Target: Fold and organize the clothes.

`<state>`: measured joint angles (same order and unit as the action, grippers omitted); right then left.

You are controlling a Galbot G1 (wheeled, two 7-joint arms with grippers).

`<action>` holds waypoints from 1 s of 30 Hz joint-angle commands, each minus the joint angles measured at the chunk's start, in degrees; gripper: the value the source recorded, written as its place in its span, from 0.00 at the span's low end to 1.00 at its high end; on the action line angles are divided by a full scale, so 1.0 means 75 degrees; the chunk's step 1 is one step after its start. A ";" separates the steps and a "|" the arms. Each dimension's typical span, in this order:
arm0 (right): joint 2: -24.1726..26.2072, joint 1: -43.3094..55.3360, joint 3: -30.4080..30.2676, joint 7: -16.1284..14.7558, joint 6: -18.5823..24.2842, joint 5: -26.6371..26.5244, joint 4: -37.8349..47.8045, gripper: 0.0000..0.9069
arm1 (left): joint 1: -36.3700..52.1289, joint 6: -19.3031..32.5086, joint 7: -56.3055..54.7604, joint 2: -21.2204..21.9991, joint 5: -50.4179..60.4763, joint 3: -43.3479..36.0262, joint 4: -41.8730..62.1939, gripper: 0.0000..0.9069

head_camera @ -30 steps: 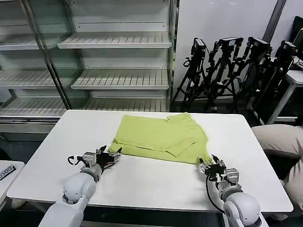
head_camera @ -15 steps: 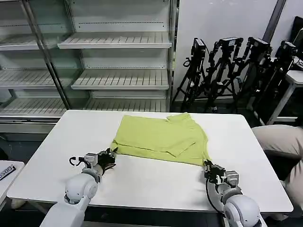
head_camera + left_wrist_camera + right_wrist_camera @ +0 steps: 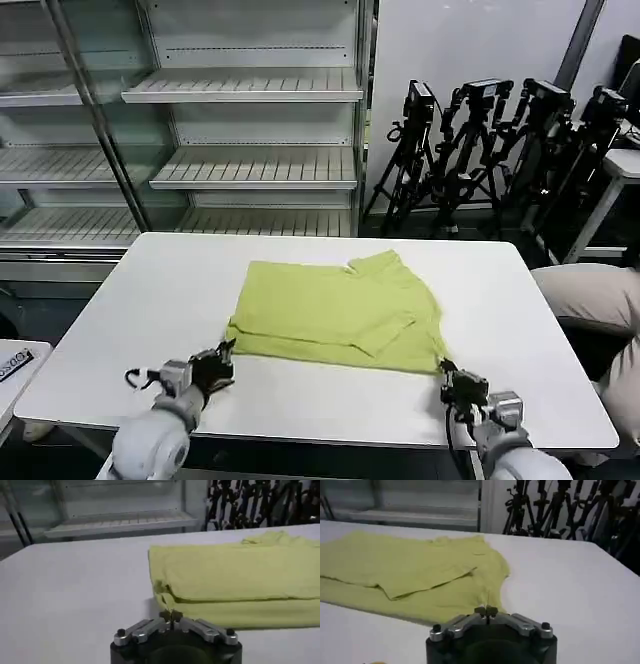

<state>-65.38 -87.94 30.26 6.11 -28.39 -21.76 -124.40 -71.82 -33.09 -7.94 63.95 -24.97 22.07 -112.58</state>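
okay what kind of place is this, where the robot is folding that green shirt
Probably a robotics lab or test room staged like a shop. Bare white display shelves stand behind the white table, a row of cameras on black tripods lines the wall, and the only garment is one lime-green T-shirt.

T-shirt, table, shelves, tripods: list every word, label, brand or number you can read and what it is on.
None can be read.
T-shirt: plain green, no print visible.
Table: bare white, no marks.
Shelves: no signs or tags legible.
Tripods: any markings too small to read.
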 commanded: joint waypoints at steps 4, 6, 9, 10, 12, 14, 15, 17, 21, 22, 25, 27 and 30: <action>-0.0132 -0.2174 0.0476 -0.0056 0.0415 0.0589 -0.1371 0.00 | -0.3052 0.0012 -0.0146 -0.0066 0.0103 0.1096 -0.2309 0.03; -0.0215 -0.2317 0.0426 -0.0013 0.0467 0.0684 -0.1440 0.00 | -0.3153 0.0012 -0.0142 -0.0075 0.0127 0.1088 -0.2371 1.00; -0.0314 -0.2406 0.0322 0.0022 0.0478 0.0863 -0.1499 1.00 | -0.3220 0.0007 -0.0184 -0.0073 0.0609 0.0957 -0.2378 1.00; -0.0323 -0.2424 0.0314 -0.0025 0.0509 0.0888 -0.1500 1.00 | -0.3215 0.0008 -0.0214 -0.0069 0.0642 0.0941 -0.2409 1.00; -0.0318 -0.2447 0.0359 -0.0051 0.0522 0.0865 -0.1603 1.00 | -0.3207 0.0007 -0.0206 -0.0070 0.0642 0.0990 -0.2567 1.00; -0.0275 -0.2443 0.0534 -0.0105 0.0494 0.0750 -0.1865 1.00 | -0.3169 0.0005 -0.0204 -0.0080 0.0623 0.1110 -0.2824 1.00; -0.0226 -0.2427 0.0664 -0.0114 0.0461 0.0628 -0.1996 1.00 | -0.3139 0.0004 -0.0205 -0.0087 0.0619 0.1170 -0.2906 1.00; -0.0109 -0.2196 0.0890 -0.0043 0.0395 0.0292 -0.2311 1.00 | -0.2878 0.0004 -0.0142 -0.0147 0.0538 0.1343 -0.3210 1.00; 0.0090 -0.0412 0.0664 0.0239 0.0186 0.0117 -0.2009 1.00 | -0.1634 0.0010 -0.0036 -0.0215 0.0192 0.1153 -0.2914 1.00; 0.0149 0.0442 0.0375 0.0407 -0.0115 -0.0090 -0.1666 1.00 | -0.0853 0.0009 -0.0030 -0.0271 0.0176 0.0961 -0.2598 1.00; 0.0224 0.2335 -0.0362 0.0750 -0.0630 -0.0576 -0.0784 1.00 | 0.0534 0.0003 0.0075 -0.0403 -0.0084 0.0425 -0.1627 1.00; 0.0229 0.3269 -0.1007 0.0830 -0.0638 -0.0692 0.0063 1.00 | 0.1112 0.0000 0.0159 -0.0505 -0.0144 0.0172 -0.1113 1.00; 0.0032 0.4810 -0.1783 0.0892 -0.0639 -0.0684 0.1459 1.00 | 0.1946 -0.0001 0.0388 -0.0672 -0.0298 -0.0299 -0.0009 1.00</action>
<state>-64.98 -79.50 27.54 9.91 -29.72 -23.00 -128.96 -81.23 -33.08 -7.56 61.37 -24.04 27.90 -129.00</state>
